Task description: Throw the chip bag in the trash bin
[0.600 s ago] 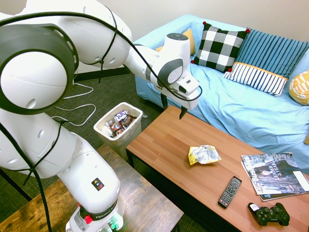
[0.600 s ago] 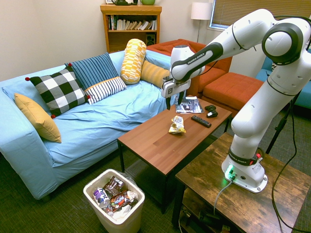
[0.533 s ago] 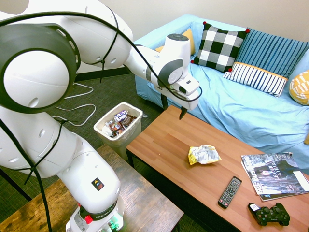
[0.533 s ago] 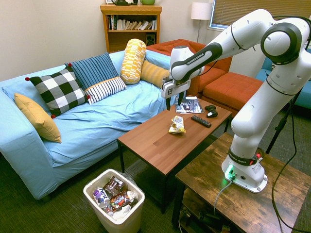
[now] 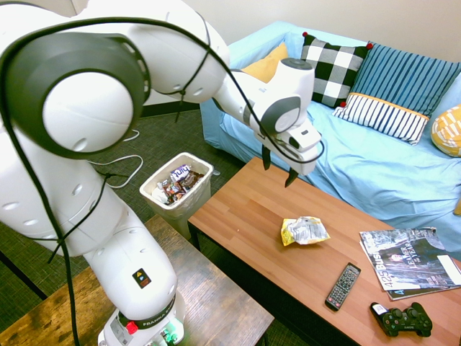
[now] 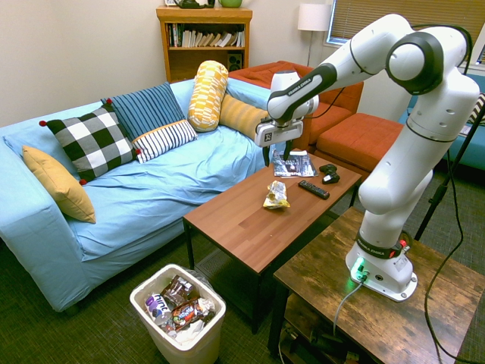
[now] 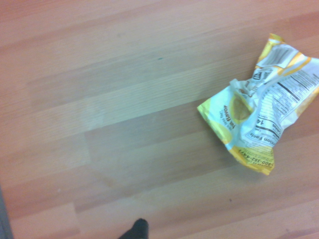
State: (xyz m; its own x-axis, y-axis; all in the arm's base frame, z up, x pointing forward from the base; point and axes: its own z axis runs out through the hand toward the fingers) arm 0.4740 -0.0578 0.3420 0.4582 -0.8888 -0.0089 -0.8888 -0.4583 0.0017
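The chip bag point(image 5: 304, 231) is a crumpled yellow and white foil bag lying on the wooden coffee table point(image 5: 245, 216); it also shows as chip bag point(image 6: 276, 195) and chip bag point(image 7: 261, 117). My gripper point(image 5: 278, 167) hangs open above the table, up and to the sofa side of the bag, with nothing between its dark fingers; from the other side the gripper point(image 6: 276, 155) is above the bag. The trash bin point(image 5: 177, 187) stands on the floor off the table's end, white, holding wrappers; the trash bin point(image 6: 178, 312) is near the front there.
A remote point(image 5: 343, 286), a black game controller point(image 5: 402, 319) and a magazine point(image 5: 407, 261) lie at the table's far end. A blue sofa point(image 5: 360, 155) with cushions runs along the table. A darker wooden side table point(image 5: 202, 303) bears the arm.
The arm has swung along the table toward the chip bag, and the gripper now hangs closer to it. The bag has not moved.
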